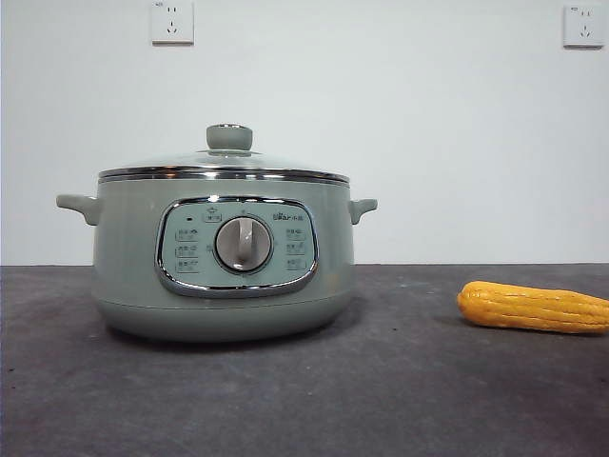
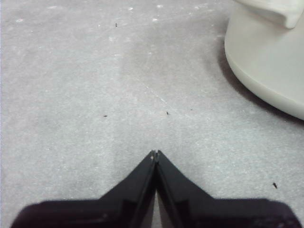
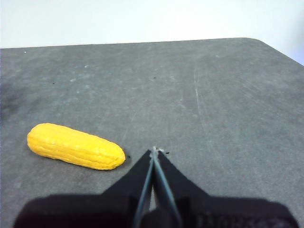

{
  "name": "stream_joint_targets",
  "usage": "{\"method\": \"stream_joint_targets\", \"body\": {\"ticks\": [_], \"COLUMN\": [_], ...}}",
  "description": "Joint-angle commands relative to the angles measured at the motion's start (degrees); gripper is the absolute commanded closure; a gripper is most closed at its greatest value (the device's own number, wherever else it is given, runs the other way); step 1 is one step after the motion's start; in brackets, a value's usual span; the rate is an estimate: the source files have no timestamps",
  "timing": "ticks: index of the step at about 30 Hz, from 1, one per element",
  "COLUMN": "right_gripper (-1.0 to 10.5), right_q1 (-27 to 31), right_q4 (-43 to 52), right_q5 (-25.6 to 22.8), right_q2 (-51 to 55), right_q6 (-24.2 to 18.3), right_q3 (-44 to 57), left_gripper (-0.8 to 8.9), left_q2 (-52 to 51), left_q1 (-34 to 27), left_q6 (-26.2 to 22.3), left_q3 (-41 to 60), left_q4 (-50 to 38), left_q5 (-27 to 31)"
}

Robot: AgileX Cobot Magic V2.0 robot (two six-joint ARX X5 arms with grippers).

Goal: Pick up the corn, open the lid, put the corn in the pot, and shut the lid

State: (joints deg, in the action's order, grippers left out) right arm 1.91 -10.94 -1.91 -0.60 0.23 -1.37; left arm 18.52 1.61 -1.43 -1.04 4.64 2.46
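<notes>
Near edge of the dark grey counter (image 1: 400, 400) is bare from my front camera. Neither arm shows in that view.

Right tool (image 3: 154, 151): jaws pressed together, tips meeting, holding nothing, hanging over the counter. The corn (image 3: 76, 147) lies flat on the counter just beside the tips, off to one side and not touching them. One tapered end points toward the tool.

Left tool (image 2: 155, 153): jaws also closed tip to tip, holding nothing, over bare counter. The pot (image 2: 266, 61) sits near it; only the rounded lower wall and one side handle show in that wrist camera, apart from the tips.

Front camera, mid counter: the pot stands left of centre, control panel and silver dial (image 1: 243, 244) facing me. The corn lies at the right edge, well apart from the pot, lengthwise across the view.

The lid (image 1: 225, 164) sits seated on the pot's rim, knob up.

Far: white wall with two sockets (image 1: 172, 22).
</notes>
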Motion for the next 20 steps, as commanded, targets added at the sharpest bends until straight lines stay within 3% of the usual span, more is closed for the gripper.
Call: {"method": "stream_joint_targets", "body": {"ticks": [1,14,20], "right_gripper": [9.5,9.5,9.5], "right_q1": [0.0,0.0,0.0], "right_q4": [0.3,0.2,0.2], "right_q5": [0.0,0.2,0.4], "right_q2": [0.1,0.1,0.1], "right_q6": [0.7,1.8,9.1], "right_q3": [0.5,0.5,0.5], "left_gripper": [8.17,8.17,8.17], "left_q2": [0.0,0.0,0.0], "left_q1": [-0.2,-0.2,-0.2], "left_q6": [0.3,0.4,0.4], "left_q3": [0.5,0.5,0.5], "left_q4": [-0.5,-0.4,-1.0], "left_q5": [0.1,0.1,0.1]}}
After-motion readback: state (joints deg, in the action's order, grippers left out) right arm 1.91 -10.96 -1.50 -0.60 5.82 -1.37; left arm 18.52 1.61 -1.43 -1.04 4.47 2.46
